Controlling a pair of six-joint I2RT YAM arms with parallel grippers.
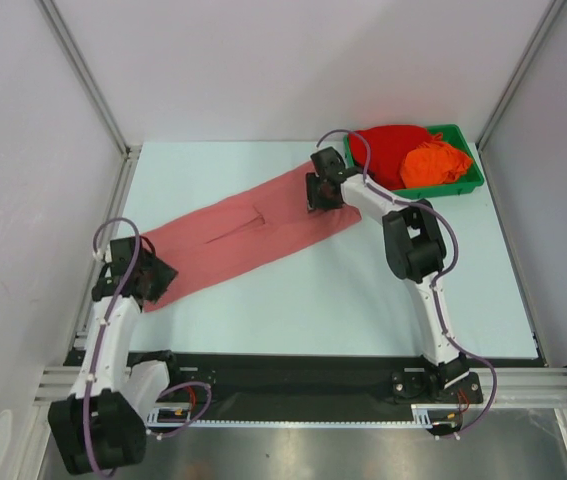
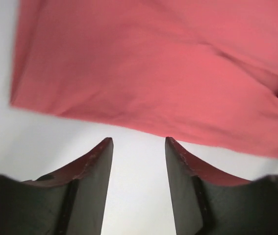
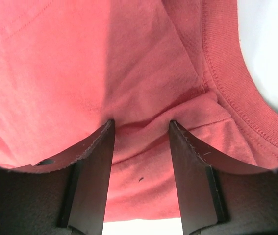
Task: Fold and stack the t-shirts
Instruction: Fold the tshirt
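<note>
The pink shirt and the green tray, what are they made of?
The pink shirt looks like soft knit cloth, maybe cotton, matte: it wrinkles and has a ribbed, stitched collar. The green tray looks like hard plastic, smooth, with a stiff straight rim.

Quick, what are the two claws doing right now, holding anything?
Left gripper: open, empty, just short of the pink shirt.
Right gripper: open, tips down on the pink shirt, a fold between them.
</note>
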